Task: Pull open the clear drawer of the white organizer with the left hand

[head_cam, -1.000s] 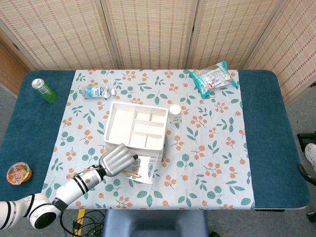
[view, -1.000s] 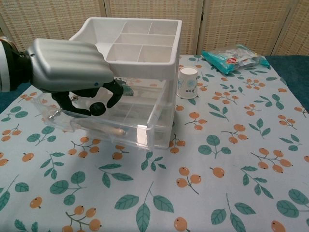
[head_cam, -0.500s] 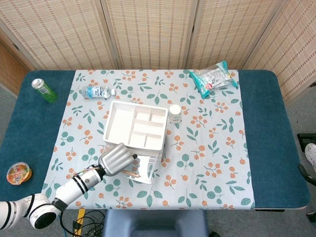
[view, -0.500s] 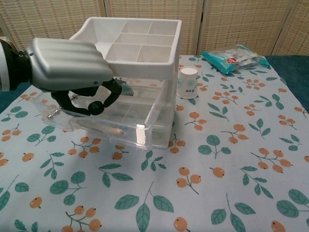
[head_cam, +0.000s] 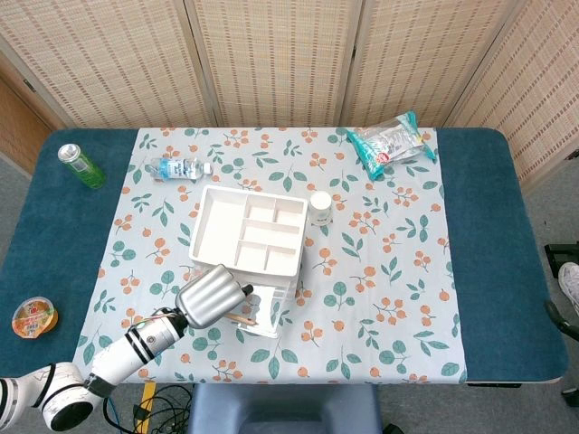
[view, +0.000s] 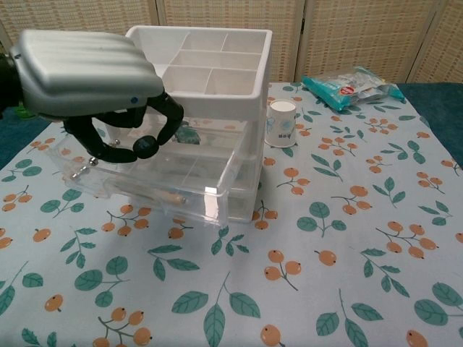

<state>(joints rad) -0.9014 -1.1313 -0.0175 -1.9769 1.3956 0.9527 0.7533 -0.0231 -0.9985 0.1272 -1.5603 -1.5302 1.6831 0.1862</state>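
Already we see the clear plastic drawer standing well out of the white compartmented plastic organizer, our silver left hand curled above its front edge; whether it grips, we cannot tell. Pulling further could drag the organizer or drop the drawer out.

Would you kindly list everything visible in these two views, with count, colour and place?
organizer: one, white, middle of the table.
clear drawer: one, transparent, pulled out at the organizer's front.
paper cup: one, white, beside the organizer's right rear.
water bottle: one, clear, lying behind the organizer.
green can: one, far left corner.
snack bag: one, teal and white, far right.
jelly cup: one, orange, near left edge.
tablecloth: one, floral, over the blue table.
left hand: one, silver with black fingers, over the drawer's left front.
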